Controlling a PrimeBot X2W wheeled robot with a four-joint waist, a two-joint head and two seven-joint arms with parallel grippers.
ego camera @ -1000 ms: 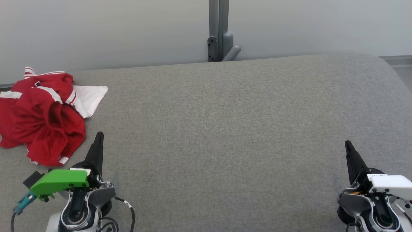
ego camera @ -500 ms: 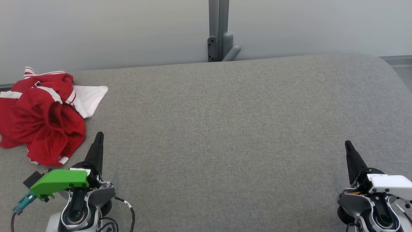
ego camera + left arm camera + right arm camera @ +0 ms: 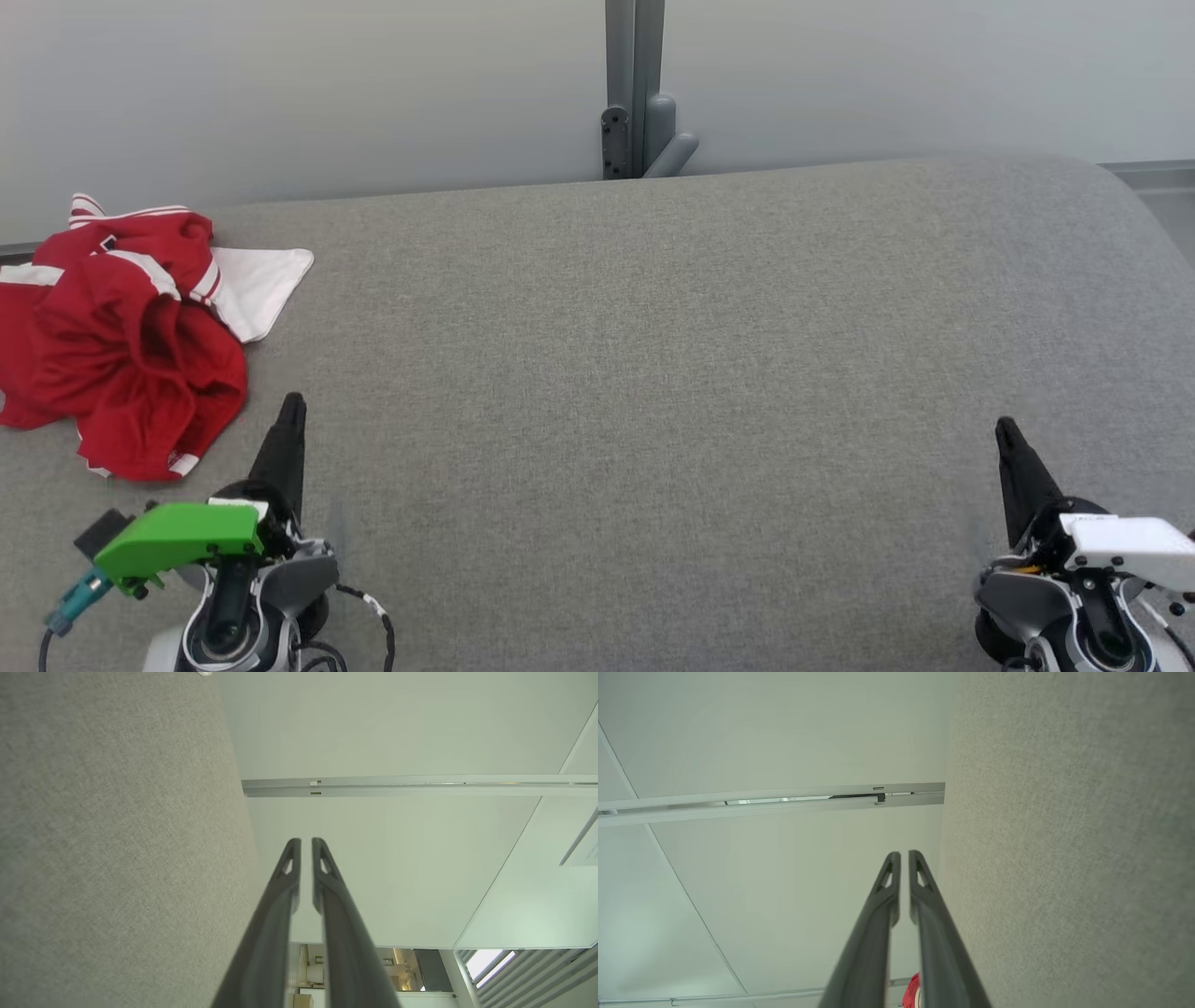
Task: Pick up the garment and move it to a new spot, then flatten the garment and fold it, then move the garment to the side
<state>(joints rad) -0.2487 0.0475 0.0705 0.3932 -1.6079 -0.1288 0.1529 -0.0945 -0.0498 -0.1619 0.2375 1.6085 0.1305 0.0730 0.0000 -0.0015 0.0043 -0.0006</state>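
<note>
That crumpled red-and-white jersey (image 3: 126,341) at the left looks soft and floppy, so I'd pinch a raised fold; left gripper (image 3: 291,403) and right gripper (image 3: 1005,427) are both closed, holding nothing.

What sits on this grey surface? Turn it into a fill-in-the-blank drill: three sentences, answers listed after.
1. The crumpled garment is mostly ____ with white trim.
2. It lies on the grey surface on the robot's ____ side.
3. The left end effector and the right end effector are both ____ and hold nothing.
Missing words: red; left; shut.
</note>
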